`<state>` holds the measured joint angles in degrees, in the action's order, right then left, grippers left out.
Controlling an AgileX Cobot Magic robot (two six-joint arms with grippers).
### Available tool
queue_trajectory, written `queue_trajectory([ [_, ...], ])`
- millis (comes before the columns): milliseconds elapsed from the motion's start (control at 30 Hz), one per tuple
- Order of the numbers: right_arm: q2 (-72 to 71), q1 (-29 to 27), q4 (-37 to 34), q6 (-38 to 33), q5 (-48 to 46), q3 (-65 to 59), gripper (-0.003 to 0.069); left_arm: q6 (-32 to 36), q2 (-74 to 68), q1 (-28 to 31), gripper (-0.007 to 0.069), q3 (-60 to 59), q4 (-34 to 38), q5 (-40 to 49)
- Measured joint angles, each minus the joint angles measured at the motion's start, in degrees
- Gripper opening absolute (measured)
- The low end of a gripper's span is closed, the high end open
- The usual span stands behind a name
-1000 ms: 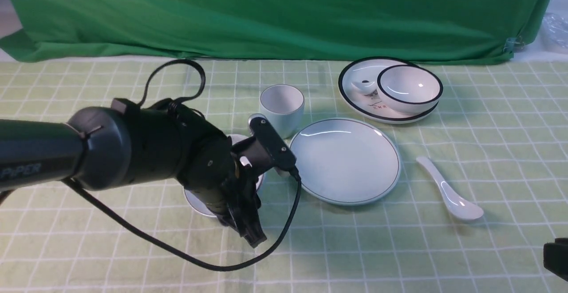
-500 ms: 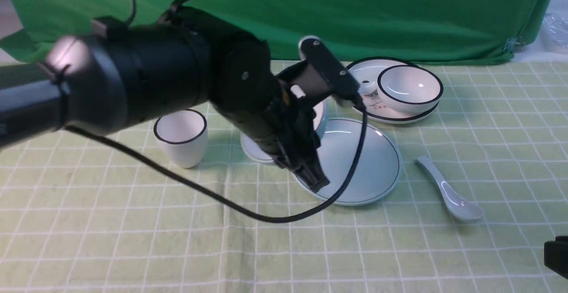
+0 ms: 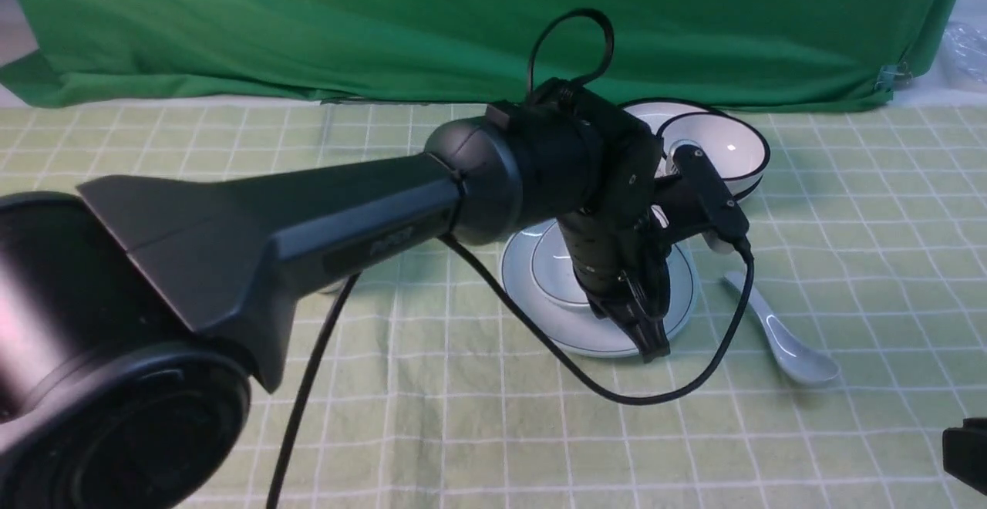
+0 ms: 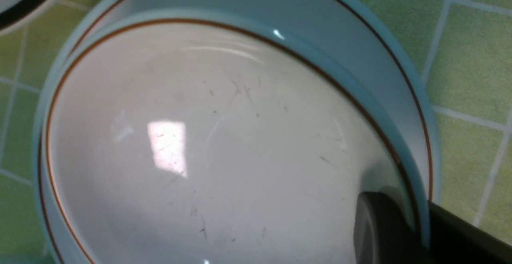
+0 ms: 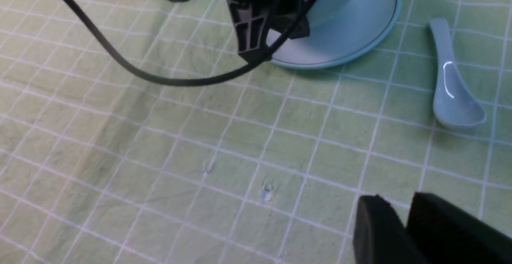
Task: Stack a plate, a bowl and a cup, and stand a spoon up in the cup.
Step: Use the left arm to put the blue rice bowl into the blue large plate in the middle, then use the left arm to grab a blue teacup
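Note:
The pale blue-green bowl (image 3: 555, 266) is inside the pale blue-green plate (image 3: 540, 324) at mid-table. Whether it rests on the plate or hangs just above it I cannot tell. My left gripper (image 3: 648, 339) is shut on the bowl's near right rim. In the left wrist view, one of its fingers (image 4: 376, 232) is inside the bowl (image 4: 200, 136) and the other is outside, with the plate (image 4: 372, 56) beneath. The white spoon (image 3: 779, 335) lies right of the plate. The cup is hidden behind my left arm. My right gripper (image 5: 398, 202) hovers over bare cloth near the spoon (image 5: 452, 88), narrowly open and empty.
A white plate with a black rim and a matching bowl (image 3: 729, 150) stand at the back right, just behind my left wrist. The wrist's black cable (image 3: 694, 385) loops down in front of the plate. A green backdrop (image 3: 463, 23) closes off the far edge.
My left arm has swung right from the table's left side, carrying the bowl over the plate and lowering it there. The spoon has not moved.

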<state>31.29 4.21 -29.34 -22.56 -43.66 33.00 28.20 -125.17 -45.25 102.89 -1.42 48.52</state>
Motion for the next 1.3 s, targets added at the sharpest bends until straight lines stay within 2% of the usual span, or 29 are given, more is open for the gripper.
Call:
queue_trajectory([
  [100,0.0,0.0,0.0,-0.1,0.0,0.0,0.0172,1.4,-0.8,-0.2,0.0041,0.4,0.1,0.2],
  [200,0.0,0.0,0.1,-0.2,0.0,0.0,0.024,3.8,-0.9,-0.2,0.008,0.6,0.4,0.7],
  [300,0.8,0.0,0.2,-0.2,-0.2,0.5,0.0336,4.7,-0.8,-0.2,0.0158,0.7,0.8,1.6],
  [367,2.8,0.0,0.5,0.0,-0.5,1.6,0.0374,3.7,-0.4,-0.3,0.0228,0.9,0.8,2.4],
  [500,10.3,0.0,2.3,0.2,-1.5,5.0,0.0406,0.6,3.9,-0.4,0.0387,0.9,0.8,4.4],
  [567,14.3,0.0,3.2,0.5,-2.1,6.9,0.0409,-2.4,7.7,-0.4,0.0419,0.9,0.8,4.8],
  [633,17.2,0.0,3.5,0.5,-2.8,8.4,0.0407,-3.4,11.0,0.1,0.04,1.0,0.7,5.4],
  [667,18.4,0.0,3.6,0.5,-3.1,9.0,0.0401,-3.9,12.8,0.8,0.0362,1.2,0.7,5.9],
  [767,20.4,0.0,3.8,0.5,-3.6,10.2,0.0365,-5.2,15.6,6.0,0.0169,1.7,1.7,6.5],
  [833,20.7,0.0,3.8,0.5,-3.8,10.3,0.0341,-5.2,15.1,9.4,0.0089,1.8,2.4,6.7],
  [867,20.7,0.0,3.8,0.5,-4.0,10.3,0.033,-4.4,14.4,11.2,0.0059,1.8,2.5,6.8],
  [967,20.7,0.0,3.8,0.5,-4.9,10.3,0.0311,-1.5,11.0,14.8,0.0053,1.8,2.1,6.4],
  [1067,20.8,0.0,3.8,0.5,-5.2,10.3,0.0305,-0.3,7.8,15.6,0.0147,1.7,0.8,5.1],
  [1133,20.8,0.0,3.8,0.5,-5.3,10.3,0.0304,0.1,5.7,15.6,0.0273,1.7,-1.8,4.1],
  [1167,20.8,0.0,3.8,0.5,-5.3,10.3,0.0304,0.1,5.6,15.6,0.0283,1.7,-2.0,3.9],
  [1200,20.8,0.0,3.8,0.5,-5.3,10.3,0.0304,0.1,5.1,15.6,0.0326,1.7,-2.5,3.6],
  [1233,20.8,0.0,3.8,0.5,-5.5,10.3,0.0304,0.2,3.9,15.6,0.0433,1.7,-3.1,2.3],
  [1300,20.8,0.0,3.8,0.5,-5.5,10.3,0.0304,0.2,3.2,15.6,0.047,1.7,-3.1,0.9],
])
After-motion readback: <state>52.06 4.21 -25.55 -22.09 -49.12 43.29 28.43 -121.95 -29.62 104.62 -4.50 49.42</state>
